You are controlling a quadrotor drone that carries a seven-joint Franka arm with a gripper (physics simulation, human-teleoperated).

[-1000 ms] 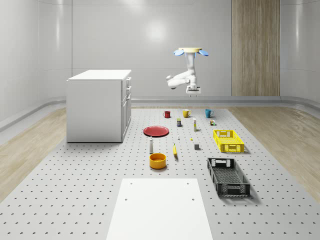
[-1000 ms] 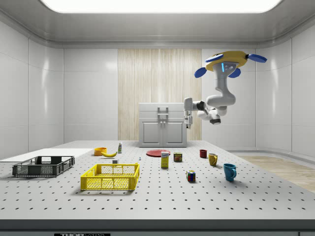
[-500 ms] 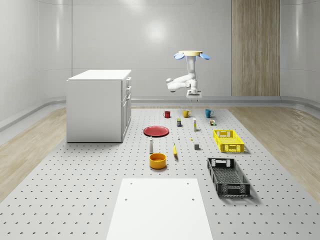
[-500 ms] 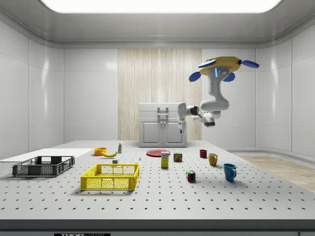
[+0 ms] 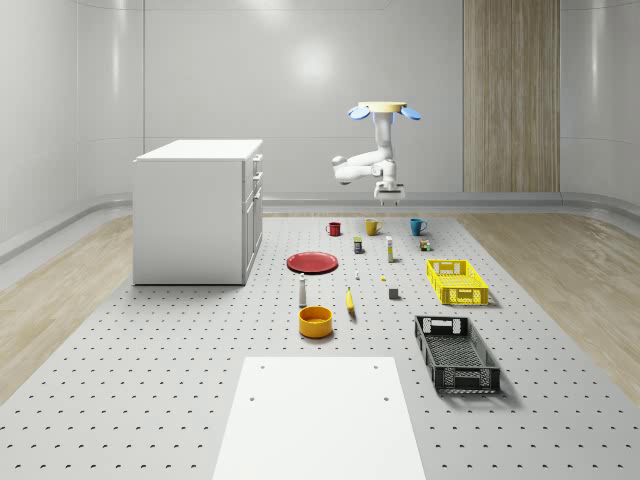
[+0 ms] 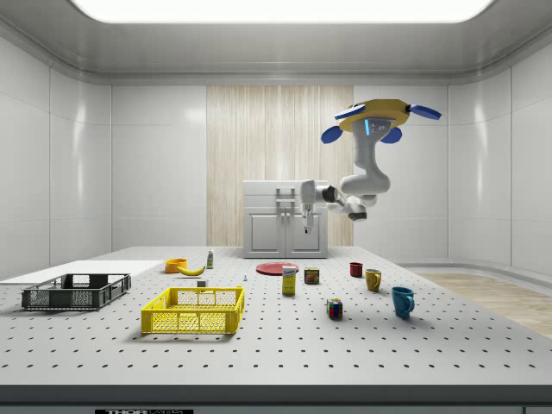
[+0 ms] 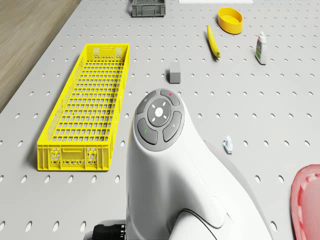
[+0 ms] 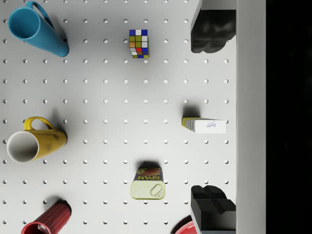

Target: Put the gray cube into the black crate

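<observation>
The small gray cube is seen resting on the perforated gray tabletop, untouched, just beside the long yellow plastic mesh crate; in the whole-scene view the crate lies at about 3 o'clock of the cube. The black plastic mesh crate is found at about 5 o'clock of the cube in that view, nearer the camera and well apart from it. In the drone view the cube is noted between the yellow crate and a yellow banana.

The quadrotor drone with blue rotors is seen hovering high over the far part of the tabletop, above the row of mugs. The white arm is bent below it. The end effector hangs in the air, pointed down, well apart from the cube. In the wrist view its black fingers are spread wide with nothing between them; below it lie a blue mug, a yellow mug, a multicoloured puzzle cube and a tin of Spam.
</observation>
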